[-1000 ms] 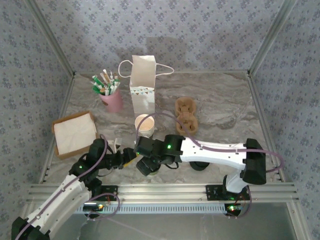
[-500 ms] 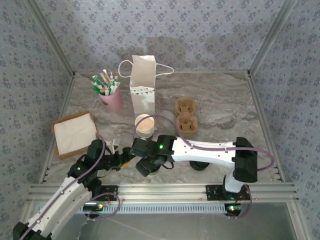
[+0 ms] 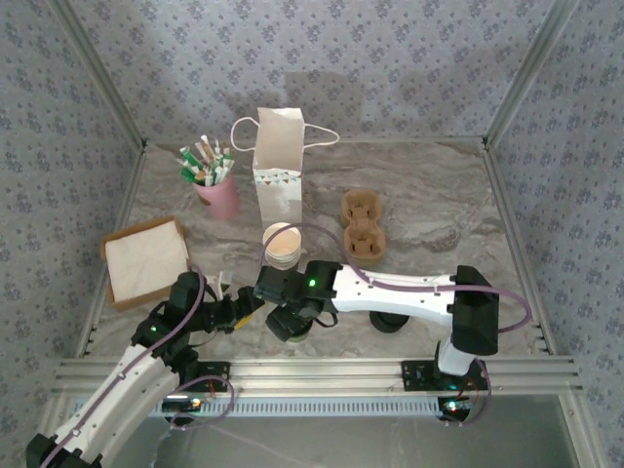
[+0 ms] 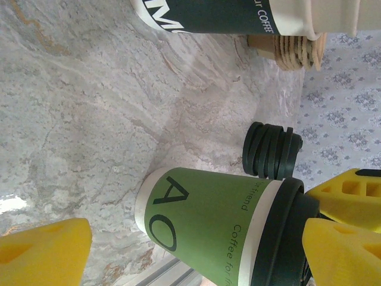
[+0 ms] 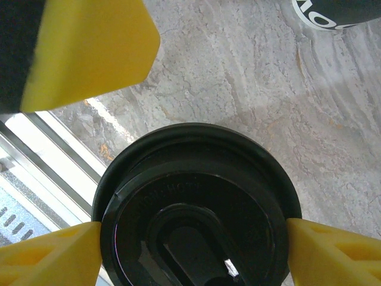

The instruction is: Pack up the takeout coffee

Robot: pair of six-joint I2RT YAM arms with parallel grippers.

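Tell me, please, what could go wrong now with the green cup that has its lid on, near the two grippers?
1. The right gripper seems to pinch only the rim of the lid; on a lift, the lid might come off the cup.
2. The left gripper is open very near the right one, so they could collide.
3. The pile of lids stands close to the cup and could be knocked.
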